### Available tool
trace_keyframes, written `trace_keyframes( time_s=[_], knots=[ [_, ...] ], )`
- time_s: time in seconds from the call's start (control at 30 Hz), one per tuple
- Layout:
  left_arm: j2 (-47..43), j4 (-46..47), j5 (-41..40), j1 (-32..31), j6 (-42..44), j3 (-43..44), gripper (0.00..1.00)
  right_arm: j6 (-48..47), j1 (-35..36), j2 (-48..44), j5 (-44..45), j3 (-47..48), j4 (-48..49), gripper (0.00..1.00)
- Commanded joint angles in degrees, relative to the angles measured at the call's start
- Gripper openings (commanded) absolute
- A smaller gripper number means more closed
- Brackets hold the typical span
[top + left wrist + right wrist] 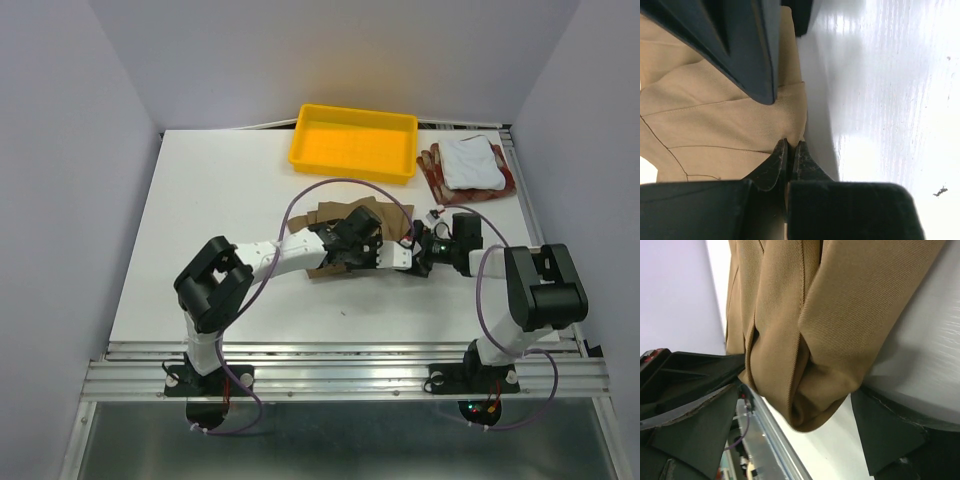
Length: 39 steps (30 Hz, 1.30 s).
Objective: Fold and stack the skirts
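l gripper point(789, 148) pinches tan skirt point(715, 125); r gripper point(796, 400) agape round it; yellow tray point(350, 166) behind.

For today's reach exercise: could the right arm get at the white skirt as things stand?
Probably yes: the white skirt lies uncovered atop the checked skirt on that arm's side, though its open fingers straddle the tan skirt.

Tan pleated skirt point(830, 315) within spread tool point(790, 427)
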Motion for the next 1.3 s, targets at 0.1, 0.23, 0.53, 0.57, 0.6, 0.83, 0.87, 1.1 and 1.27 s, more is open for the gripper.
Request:
trace_keyframes(
  time_s=[0.1,0.23,0.53,0.57,0.6,0.83,0.87,1.1,1.27],
  knots=[
    [-2.0,-4.6,9.1,2.8,-1.1,7.0,0.00,11.5,1.1,5.7,0.6,-5.6,16.2,1.00],
    [-2.2,-6.1,11.8,3.4,0.6,7.3,0.00,15.2,3.4,9.3,1.6,-5.0,24.1,1.00],
    [-2.5,-8.1,14.8,3.8,5.6,6.4,0.00,22.1,6.2,20.3,-0.4,-1.5,34.7,1.00],
    [-2.7,-8.4,15.1,3.8,6.4,6.2,0.00,22.1,6.2,20.6,-0.2,-1.5,34.7,1.00],
    [-3.1,-8.7,15.5,3.8,7.3,5.9,0.00,21.4,6.2,20.8,0.2,-1.0,34.1,1.00],
    [-4.5,-11.3,17.3,3.8,11.8,3.8,0.00,10.6,6.8,21.7,2.3,3.3,23.5,1.00],
    [-5.0,-11.3,17.4,3.8,12.2,3.5,0.00,10.2,6.8,22.0,2.3,3.4,23.4,1.00],
    [-5.1,-12.7,18.5,3.8,16.3,2.7,0.00,5.1,7.3,24.9,-1.2,6.9,23.0,0.94],
    [-6.2,-14.4,19.2,3.8,18.4,1.3,0.00,-5.7,6.8,24.7,-4.8,10.2,10.5,1.00]
  ],
)
